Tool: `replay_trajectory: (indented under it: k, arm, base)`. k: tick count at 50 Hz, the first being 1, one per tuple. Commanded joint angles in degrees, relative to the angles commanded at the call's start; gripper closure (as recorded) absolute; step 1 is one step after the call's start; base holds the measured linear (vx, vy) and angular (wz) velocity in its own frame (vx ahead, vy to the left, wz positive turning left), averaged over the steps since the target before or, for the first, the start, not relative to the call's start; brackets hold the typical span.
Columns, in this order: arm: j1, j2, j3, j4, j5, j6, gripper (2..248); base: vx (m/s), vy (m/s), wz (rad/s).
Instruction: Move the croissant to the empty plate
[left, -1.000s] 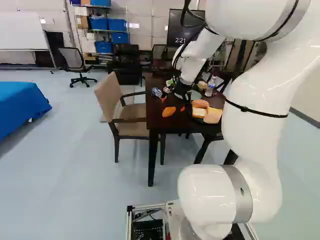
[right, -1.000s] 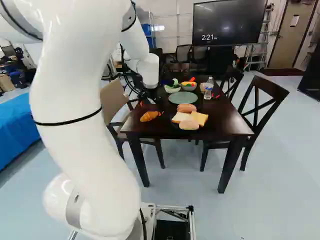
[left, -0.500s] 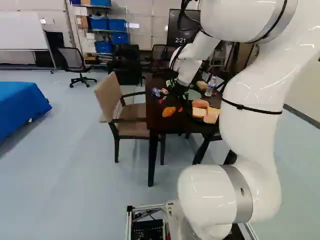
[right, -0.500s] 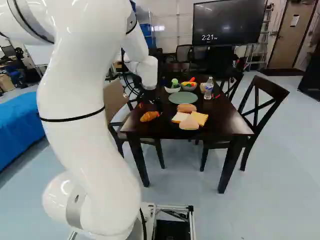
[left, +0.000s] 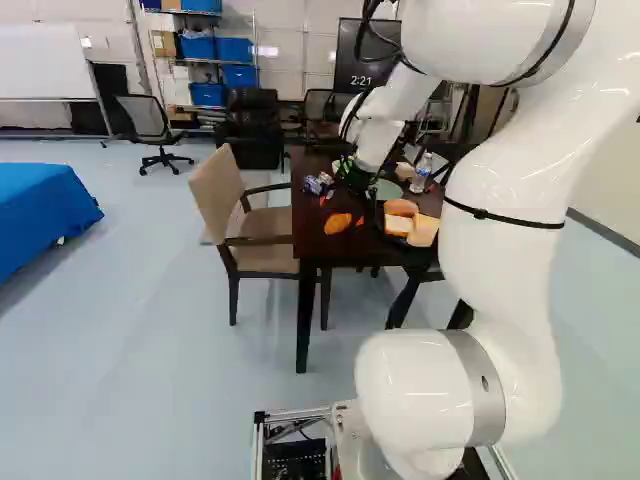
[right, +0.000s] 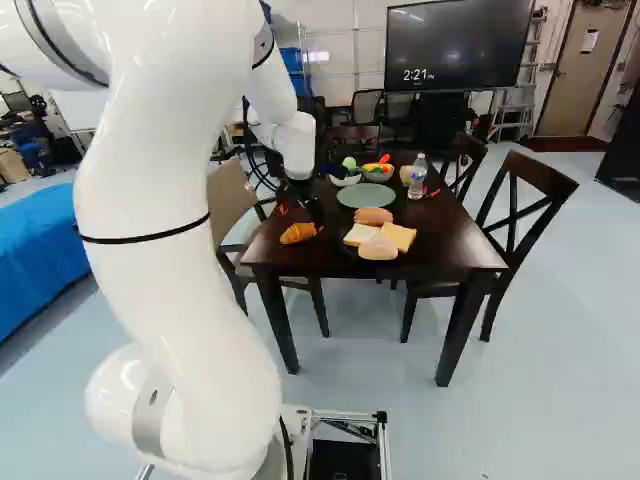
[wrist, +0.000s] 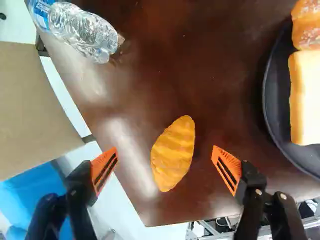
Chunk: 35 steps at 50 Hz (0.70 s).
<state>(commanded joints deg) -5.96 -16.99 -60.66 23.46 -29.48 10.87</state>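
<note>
Dark wooden table (right: 440, 238): croissant (wrist: 173, 152), black plate (wrist: 274, 105), green plate (right: 366, 196), bowls (right: 378, 177), bottles (wrist: 85, 31).

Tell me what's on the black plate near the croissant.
The black plate holds bread: a browned bun, a white slice, a yellow slice and a pale bun. They cover its middle, so anything underneath can't be seen.

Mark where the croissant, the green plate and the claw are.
croissant (wrist: 173, 153): wrist view, middle of its ridged top
green plate (right: 366, 196): right base view, its bare middle
claw (wrist: 165, 150): wrist view, midway between its fingertips
</note>
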Motion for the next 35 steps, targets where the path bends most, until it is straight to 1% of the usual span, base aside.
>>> replay_trajectory:
  k: [21, 35]
  arm:
    - [0.0, 0.0, 0.0, 0.0, 0.0, 12.6, 3]
    - [0.0, 0.0, 0.0, 0.0, 0.0, 12.6, 3]
  base:
    - [0.0, 0.0, 0.0]
    - [0.0, 0.0, 0.0]
